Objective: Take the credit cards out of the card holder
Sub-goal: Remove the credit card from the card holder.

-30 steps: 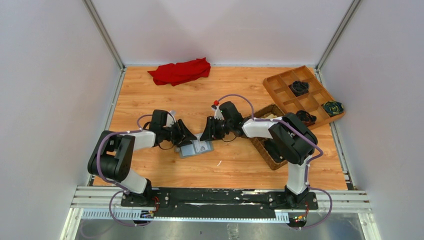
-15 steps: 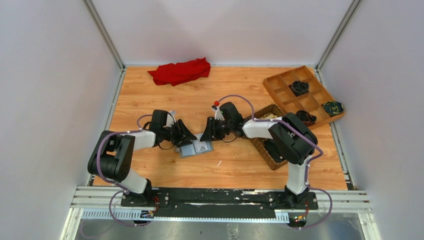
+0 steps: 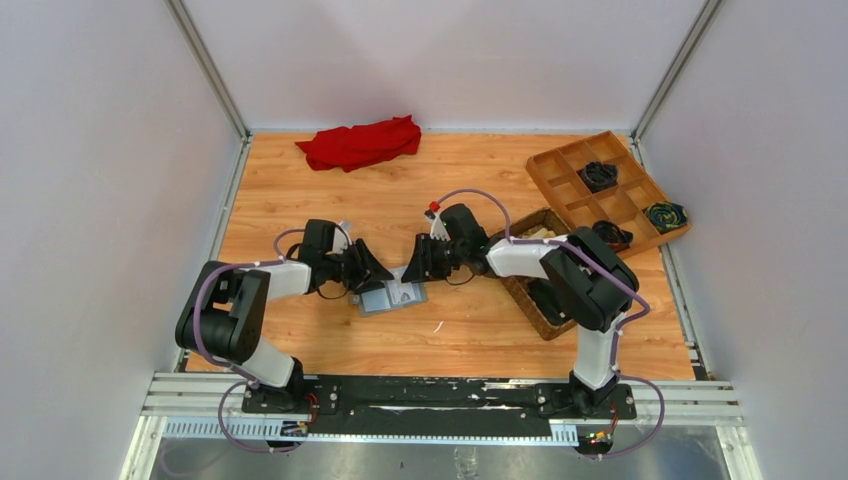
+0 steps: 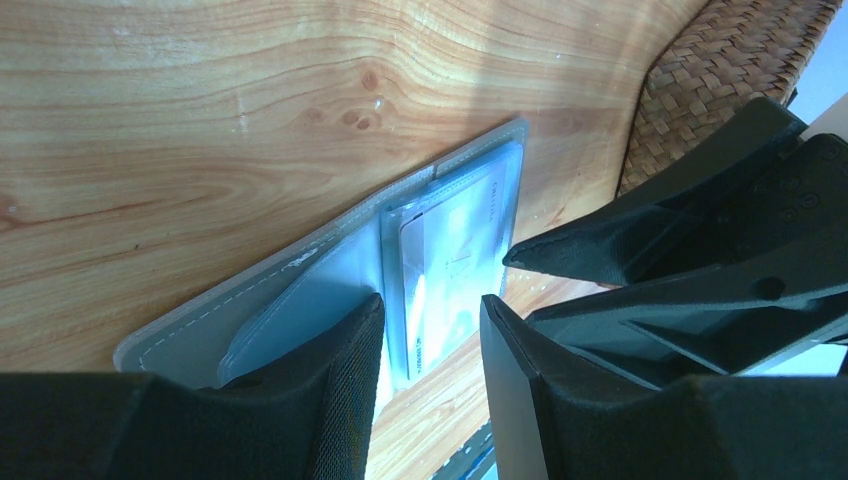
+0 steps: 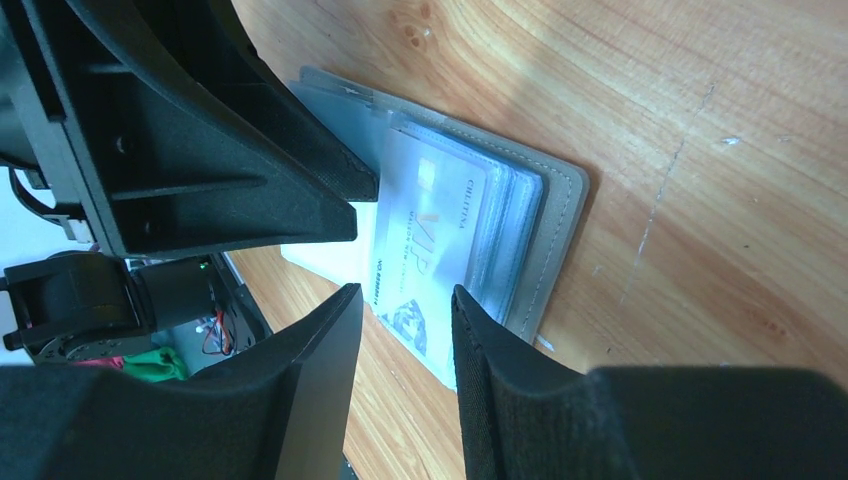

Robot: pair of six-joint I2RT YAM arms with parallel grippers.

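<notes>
Top external: card holder (image 3: 396, 298) half-hidden under left gripper (image 3: 383, 274).

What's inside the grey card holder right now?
A pale card printed VIP sits in the clear sleeves of the open card holder. Whether more cards lie beneath it is hidden.

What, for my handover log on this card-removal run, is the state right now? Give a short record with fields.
card holder: open flat on the table, between both arms
card: pale, printed VIP, still in its slot
left gripper: fingers apart, straddling the card; contact unclear
right gripper: fingers apart over the same card
red cloth: far back, untouched
wooden tray: far right corner
woven basket: beside the right arm
cards fully out: none visible
</notes>
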